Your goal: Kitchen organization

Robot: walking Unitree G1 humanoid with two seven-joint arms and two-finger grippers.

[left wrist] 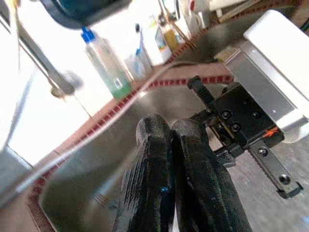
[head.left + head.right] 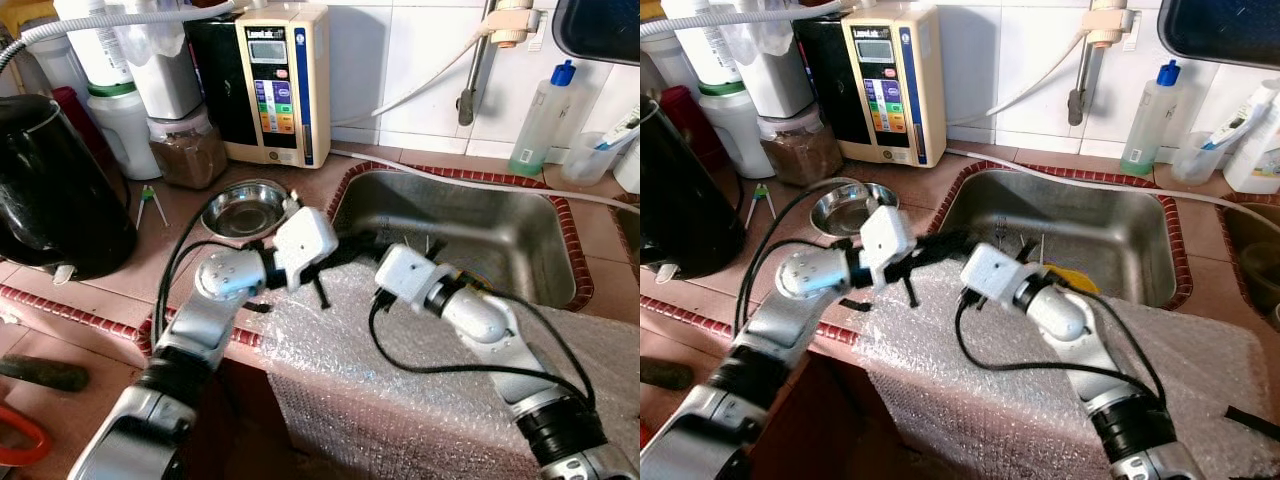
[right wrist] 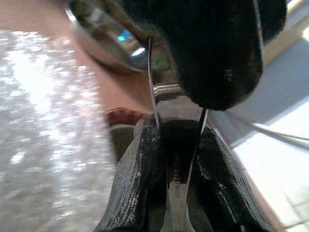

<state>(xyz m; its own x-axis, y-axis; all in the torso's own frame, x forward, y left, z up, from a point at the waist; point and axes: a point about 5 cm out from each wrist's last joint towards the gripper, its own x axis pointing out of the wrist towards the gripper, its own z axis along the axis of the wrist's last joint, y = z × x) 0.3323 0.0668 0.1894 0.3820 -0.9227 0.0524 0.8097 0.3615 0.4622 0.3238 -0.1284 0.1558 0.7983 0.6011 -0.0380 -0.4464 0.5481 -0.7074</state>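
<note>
At the sink's (image 2: pixel 500 200) near-left corner my two grippers meet tip to tip. The right gripper (image 3: pixel 176 145) is shut on the flat handle of a steel utensil (image 3: pixel 175 104); its far end is hidden behind the left gripper's black fingers. The left gripper (image 1: pixel 170 131) has its fingers pressed together, and I cannot tell whether they pinch the utensil. In the eye views the left gripper (image 2: pixel 345 250) reaches in from the counter and the right gripper (image 2: pixel 378 262) from over the bubble wrap. A fork (image 1: pixel 99 198) lies in the sink basin.
Bubble wrap (image 2: pixel 400 400) covers the counter's front edge. A small steel bowl (image 2: pixel 245 210) sits left of the sink, a black kettle (image 2: pixel 50 190) further left. A water machine (image 2: pixel 275 80), jars and a soap bottle (image 2: pixel 540 120) line the tiled wall.
</note>
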